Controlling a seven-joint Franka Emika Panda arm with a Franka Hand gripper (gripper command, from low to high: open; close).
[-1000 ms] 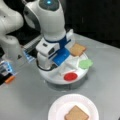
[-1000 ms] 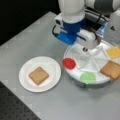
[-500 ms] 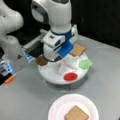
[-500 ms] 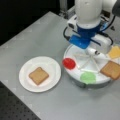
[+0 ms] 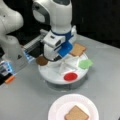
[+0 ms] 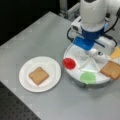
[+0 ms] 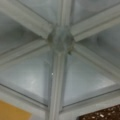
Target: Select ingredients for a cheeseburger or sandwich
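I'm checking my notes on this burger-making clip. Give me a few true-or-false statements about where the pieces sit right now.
1. A toast lies on the paper plate. True.
2. The red disc is on the paper plate. False: it sits in the tray.
3. The green leaf sits in the tray. True.
4. The plate holds a finished stack. False: only one toast is there.
5. The arm hangs over the tray. True.

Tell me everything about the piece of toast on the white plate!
The toast is a flat, light brown square with a darker crust edge. It lies flat and alone on the round white paper plate, a little off its middle, in both front views. Only the plate touches it; the gripper is over the sectioned tray, away from it.
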